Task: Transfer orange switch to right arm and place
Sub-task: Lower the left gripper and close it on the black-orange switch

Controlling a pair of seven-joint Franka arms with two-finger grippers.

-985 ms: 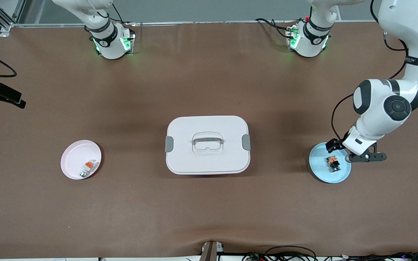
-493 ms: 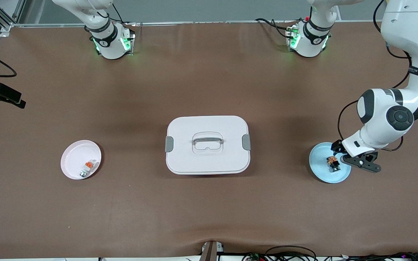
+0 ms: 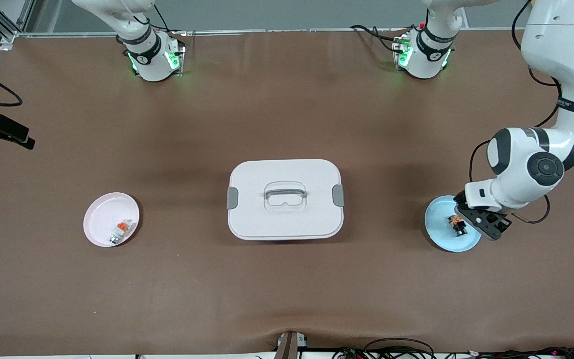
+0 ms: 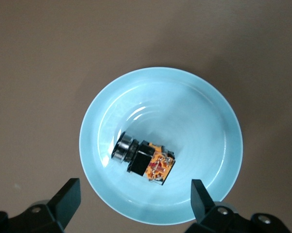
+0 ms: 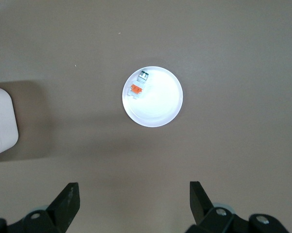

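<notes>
The orange switch [image 3: 457,224] lies on its side in a light blue plate [image 3: 439,239] toward the left arm's end of the table. In the left wrist view the switch [image 4: 143,160] shows a black body, a silver ring and an orange-marked end, on the plate [image 4: 209,111]. My left gripper [image 3: 484,223] hangs just over the plate, open and empty [image 4: 134,194], its fingers astride the plate's edge beside the switch. My right gripper [image 5: 133,194] is open and empty, high over bare table, and at the far left edge of the front view.
A white lidded box [image 3: 285,199] with a grey handle stands mid-table. A white plate [image 3: 100,214] toward the right arm's end holds a small white-and-orange piece [image 3: 121,230]; both show in the right wrist view [image 5: 160,107].
My left hand has turned about its wrist and shifted over the blue plate, closer to the switch. The switch and the plates have not moved.
</notes>
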